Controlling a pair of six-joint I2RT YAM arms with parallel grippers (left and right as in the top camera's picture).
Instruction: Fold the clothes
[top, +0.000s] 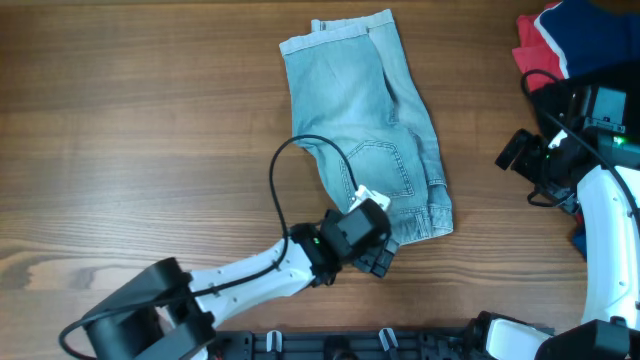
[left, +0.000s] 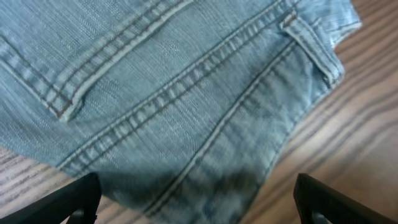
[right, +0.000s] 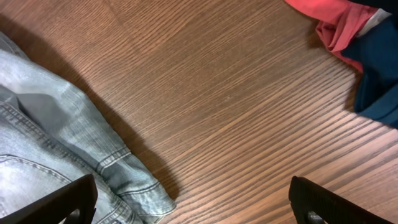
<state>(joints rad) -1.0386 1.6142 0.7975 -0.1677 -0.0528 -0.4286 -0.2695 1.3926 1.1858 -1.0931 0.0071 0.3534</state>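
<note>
Shows a brown wood-grain table (top: 130, 130) with fine dark lines running along its length. Holds a red garment (top: 528, 55) bunched at the far right edge, partly cut off by the frame. Carries a navy garment (top: 590, 30) crumpled against the red one and touching it. Reveals a thin pale strip where the two meet.

**Figure. Jeans, garment pile and both grippers arranged on the table.**

The jeans (top: 365, 130) are lying on the table (top: 120, 120) near its middle, with the leg hems pointing to the far edge and the waistband to the near edge. The left gripper (top: 378, 262) is hovering at the near end of the jeans, by the waistband. The right gripper (top: 515, 152) is sitting right of the jeans, apart from them, over bare table. A pile of other garments (top: 560, 40) is lying in the far right corner, behind the right gripper.
</note>
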